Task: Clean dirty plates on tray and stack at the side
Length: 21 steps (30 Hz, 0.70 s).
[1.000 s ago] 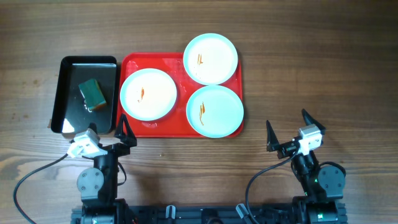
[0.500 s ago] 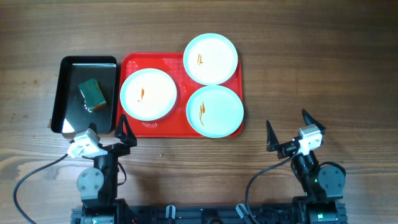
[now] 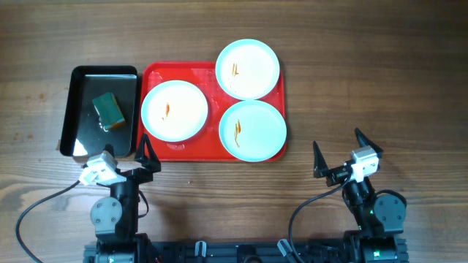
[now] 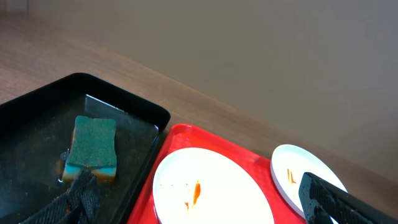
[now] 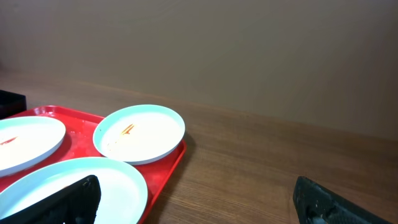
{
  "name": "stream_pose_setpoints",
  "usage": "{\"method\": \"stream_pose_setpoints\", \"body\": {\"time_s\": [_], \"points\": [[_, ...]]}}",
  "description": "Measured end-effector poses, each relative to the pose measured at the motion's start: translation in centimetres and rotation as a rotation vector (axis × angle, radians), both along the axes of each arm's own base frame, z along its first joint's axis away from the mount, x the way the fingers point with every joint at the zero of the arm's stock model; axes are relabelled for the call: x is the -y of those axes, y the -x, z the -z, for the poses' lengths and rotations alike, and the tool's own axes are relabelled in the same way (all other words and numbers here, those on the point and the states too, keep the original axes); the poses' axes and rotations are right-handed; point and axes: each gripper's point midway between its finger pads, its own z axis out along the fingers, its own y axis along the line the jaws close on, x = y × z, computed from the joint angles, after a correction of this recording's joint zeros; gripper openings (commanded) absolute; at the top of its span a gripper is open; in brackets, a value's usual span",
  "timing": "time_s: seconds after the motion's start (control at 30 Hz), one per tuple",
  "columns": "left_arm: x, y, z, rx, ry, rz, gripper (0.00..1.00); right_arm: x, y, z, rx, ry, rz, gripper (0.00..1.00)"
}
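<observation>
Three round plates lie on the red tray (image 3: 157, 73): a left plate (image 3: 174, 110), a far plate (image 3: 247, 69) and a near-right plate (image 3: 252, 129). Each has a small orange-brown smear at its centre. My left gripper (image 3: 124, 157) is open and empty, near the table's front edge below the tray's left corner. My right gripper (image 3: 339, 155) is open and empty, at the front right, off the tray. The left wrist view shows the left plate (image 4: 211, 193) and tray rim (image 4: 186, 134). The right wrist view shows the far plate (image 5: 139, 132) and near-right plate (image 5: 87, 186).
A black rectangular tray (image 3: 80, 109) stands left of the red tray and holds a green sponge (image 3: 107, 109) with an orange underside; the sponge also shows in the left wrist view (image 4: 93, 148). Bare wooden table (image 3: 365, 80) lies right of the red tray.
</observation>
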Motion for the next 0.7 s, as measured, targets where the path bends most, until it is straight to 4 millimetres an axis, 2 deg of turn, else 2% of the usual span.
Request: {"method": "stream_pose_setpoints", "body": {"time_s": [0.7], "points": [[0.0,0.0,0.0,0.0,0.0,0.0,1.0,0.0,0.0,0.0,0.0,0.0,0.0,1.0]]}}
